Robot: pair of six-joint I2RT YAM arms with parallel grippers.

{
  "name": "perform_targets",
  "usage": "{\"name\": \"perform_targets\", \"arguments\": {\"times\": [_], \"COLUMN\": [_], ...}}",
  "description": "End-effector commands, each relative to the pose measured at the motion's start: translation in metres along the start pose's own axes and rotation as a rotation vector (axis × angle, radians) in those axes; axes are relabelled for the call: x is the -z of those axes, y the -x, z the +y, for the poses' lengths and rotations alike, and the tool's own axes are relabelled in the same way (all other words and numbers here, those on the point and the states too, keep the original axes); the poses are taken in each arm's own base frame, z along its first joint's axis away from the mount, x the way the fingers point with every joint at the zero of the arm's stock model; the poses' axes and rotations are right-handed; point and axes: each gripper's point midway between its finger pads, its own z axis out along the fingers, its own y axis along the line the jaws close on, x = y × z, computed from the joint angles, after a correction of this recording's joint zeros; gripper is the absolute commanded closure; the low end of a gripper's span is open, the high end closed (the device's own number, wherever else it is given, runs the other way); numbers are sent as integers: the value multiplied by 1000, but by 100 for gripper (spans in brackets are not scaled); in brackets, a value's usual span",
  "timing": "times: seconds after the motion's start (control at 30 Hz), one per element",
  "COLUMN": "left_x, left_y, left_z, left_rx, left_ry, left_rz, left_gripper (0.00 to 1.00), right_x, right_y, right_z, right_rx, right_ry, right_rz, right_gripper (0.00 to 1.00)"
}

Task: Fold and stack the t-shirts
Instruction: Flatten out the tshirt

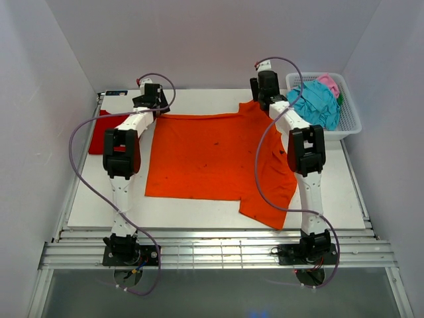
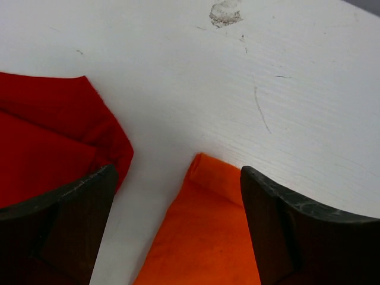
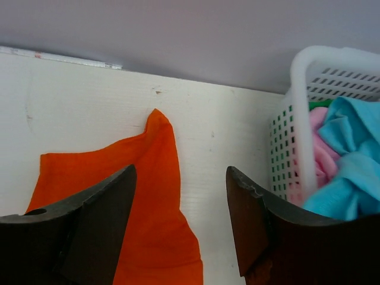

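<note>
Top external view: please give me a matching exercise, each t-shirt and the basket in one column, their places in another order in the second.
Things:
1. orange t-shirt
2. red t-shirt
3. teal t-shirt
4. basket

Places:
a. inside the basket
b. spread flat in the middle of the table
c. at the table's left edge
d. at the table's far right corner

Pairs: 1-b, 2-c, 3-a, 4-d

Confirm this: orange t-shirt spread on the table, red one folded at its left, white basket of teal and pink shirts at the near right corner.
Wrong on the basket: it stands at the far right corner, as the top external view shows. The orange t-shirt is spread on the table, the red one folded at its left.
</note>
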Motion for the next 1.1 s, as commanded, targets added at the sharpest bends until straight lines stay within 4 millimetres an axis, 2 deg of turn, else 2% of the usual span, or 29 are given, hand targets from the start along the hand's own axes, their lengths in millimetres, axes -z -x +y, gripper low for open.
{"name": "perform_targets", "arguments": {"times": [0.0,0.03,0.07,0.1,0.13,0.17,0.2,0.23,0.27,0.3,0.33,0.43,0.5,0.53,0.6,0.73,0.83,1.07], "left_x": [75,95,103,109,109,127,133,134,144,146,147,147,143,142,140,138,139,148], "left_y": [76,83,72,61,25,24,9,-25,-33,-46,-69,-106,-136,-145,-162,-175,-180,-195], "left_z": [-1,-4,-9,-8,-4,-11,-13,-7,-13,-13,-11,-18,-19,-18,-16,-10,-6,9], "left_rx": [98,129,127,130,145,164,160,146,166,163,148,93,60,48,39,26,17,19], "left_ry": [-58,-83,-96,-93,-93,-137,-156,-141,-162,-168,-164,-171,-174,-168,-164,-142,-131,-99], "left_rz": [-162,-177,-160,-141,-68,-70,-45,13,25,50,91,160,223,244,280,301,310,331], "left_gripper": [5,5,7,9,20,32,44,74,90,100,100,100,100,100,100,100,100,100], "right_x": [57,65,78,82,88,100,104,110,121,124,127,129,121,109,100,84,73,68], "right_y": [92,89,91,73,66,61,39,29,25,12,-15,-33,-54,-54,-60,-74,-93,-130], "right_z": [-32,-28,-30,-23,-18,-17,-6,-5,-8,-4,0,1,5,8,10,14,12,-3], "right_rx": [-126,-132,-158,-156,-160,-159,-167,-169,-176,-188,-179,-171,-135,-118,-90,-62,-68,-74], "right_ry": [-7,13,23,42,55,69,86,87,78,81,83,84,74,67,60,57,53,7], "right_rz": [-182,-162,-144,-96,-66,-33,27,56,74,101,156,189,257,271,303,344,384,468], "right_gripper": [32,34,34,35,39,42,57,70,82,92,92,92,92,92,92,92,92,92]}}
